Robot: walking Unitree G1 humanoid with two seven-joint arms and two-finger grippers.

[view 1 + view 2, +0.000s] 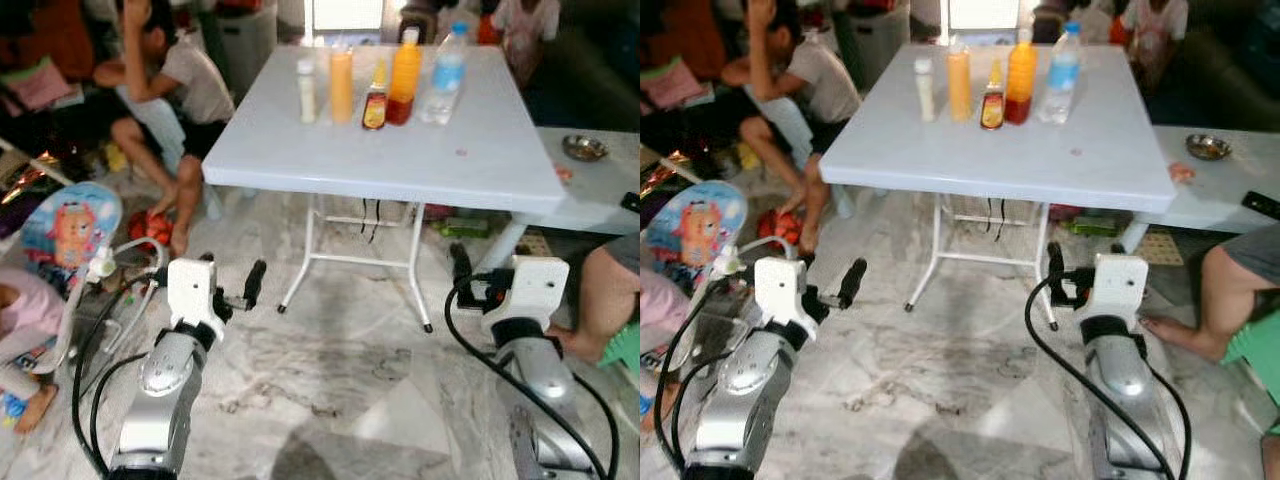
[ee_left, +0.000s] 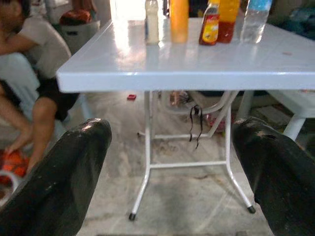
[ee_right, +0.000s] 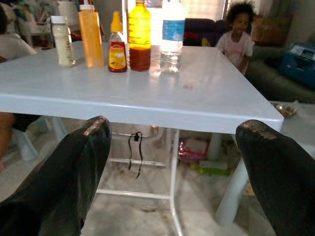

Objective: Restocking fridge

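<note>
While we stand back from the table (image 1: 480, 160), our left gripper (image 1: 240, 290) and right gripper (image 1: 465, 275) hang in front of it, higher than the tabletop, both with fingers spread wide and holding nothing; the wrist views show each pair of black fingers framing the table's near edge and white legs.

What we have to stock stands ahead of both sets of jaws, in a row across the middle of the tabletop, all upright, long axes vertical: a small pale bottle (image 1: 307, 90), a tall orange bottle (image 1: 341, 85), a sauce bottle (image 1: 376, 98) with a yellow cap, a juice bottle (image 1: 405, 78) and a water bottle (image 1: 446, 75). The pale bottle end of the row lies toward our left arm, the water bottle toward our right. We judge neither gripper within reach: both must move forward over the edge and we must close in.

The pale bottle holds something whitish, the tall orange one looks nearly full, the water bottle is clear. No fridge is to be seen.

People sit around: one on a pale blue chair to the left, a child (image 3: 236, 39) beyond the table.
</note>
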